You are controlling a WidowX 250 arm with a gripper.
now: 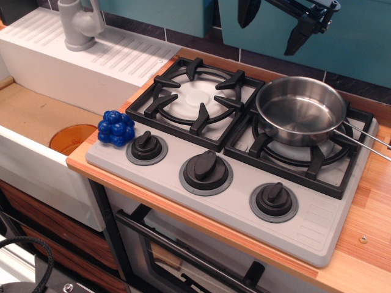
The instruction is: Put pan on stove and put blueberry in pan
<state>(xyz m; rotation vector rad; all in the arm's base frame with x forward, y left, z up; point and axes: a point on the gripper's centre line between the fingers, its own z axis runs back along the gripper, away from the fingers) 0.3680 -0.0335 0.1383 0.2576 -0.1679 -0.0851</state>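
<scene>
The pan (300,110) already sits on the right-hand burner grate of the stove (317,229), its thin wire handle running off toward the stove's right edge, so the first half of the task looks done. The blueberry (116,128) rests at the stove's front-left corner, just beside the leftmost knob (147,148) and right at the edge of the wooden counter (360,256). Just past that corner, below counter level, an orange disc (72,138) lies in the white sink (36,165).

The gripper (276,25) hangs well above the stove's back edge, its two dark fingers spread apart and holding nothing.

The main risk appears to lie in the pickup. The blueberry is a bumpy, glossy cluster, so the fingers could close on a single ball and squeeze it sideways. Because it sits at the corner, a nudge away from the stove would likely send it off the counter into the sink. A descent that comes in slightly toward the stove could instead catch the leftmost knob.

The carry then crosses the whole stove to the pan; a weak grip might drop the berry among the grates. Releasing too low could also bump the pan's rim and shift it off the grate.
</scene>
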